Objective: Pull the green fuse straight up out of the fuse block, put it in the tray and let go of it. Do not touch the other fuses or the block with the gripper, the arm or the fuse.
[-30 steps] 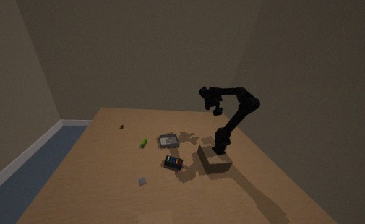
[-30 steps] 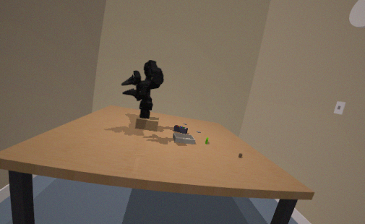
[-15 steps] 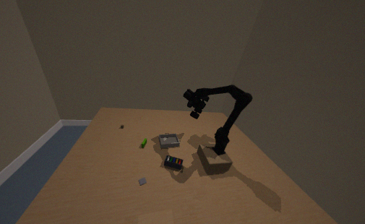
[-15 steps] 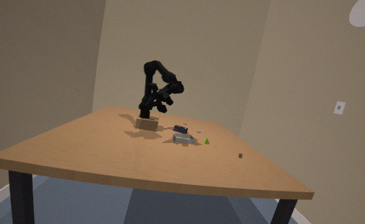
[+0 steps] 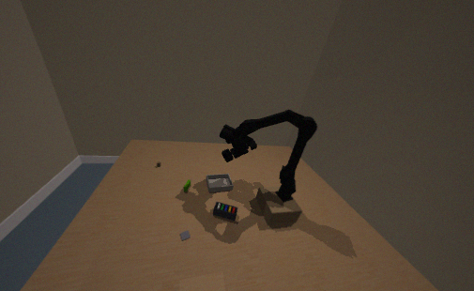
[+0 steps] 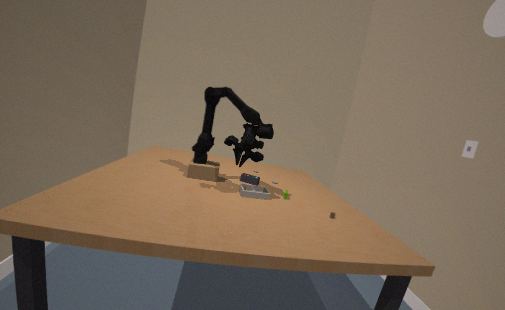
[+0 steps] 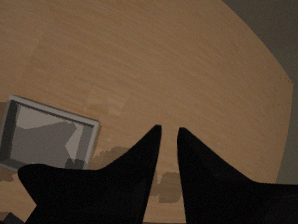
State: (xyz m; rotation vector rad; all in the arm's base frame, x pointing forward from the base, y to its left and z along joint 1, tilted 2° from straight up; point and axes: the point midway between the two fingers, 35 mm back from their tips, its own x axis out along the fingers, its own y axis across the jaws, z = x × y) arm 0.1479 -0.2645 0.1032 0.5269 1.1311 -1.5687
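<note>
The green fuse point(image 5: 187, 186) point(image 6: 286, 194) is still in the block; another green thing lies on the table, a little to the left of the tray in the top view. The dark fuse block point(image 5: 225, 212) point(image 6: 250, 178) holds several coloured fuses and stands in front of the tray. The grey tray point(image 5: 220, 189) point(image 6: 254, 195) point(image 7: 55, 111) has nothing in it. My gripper point(image 5: 229, 154) point(image 6: 239, 161) point(image 7: 169, 131) hangs high above the table near the tray. Its fingers are shut with only a thin gap and nothing is between them.
The arm stands on a tan base block point(image 5: 283, 213) point(image 6: 202, 171) right of the fuse block. A small grey square point(image 5: 184, 236) lies toward the front of the table. A small dark object point(image 5: 158, 164) point(image 6: 332, 215) lies far from the arm.
</note>
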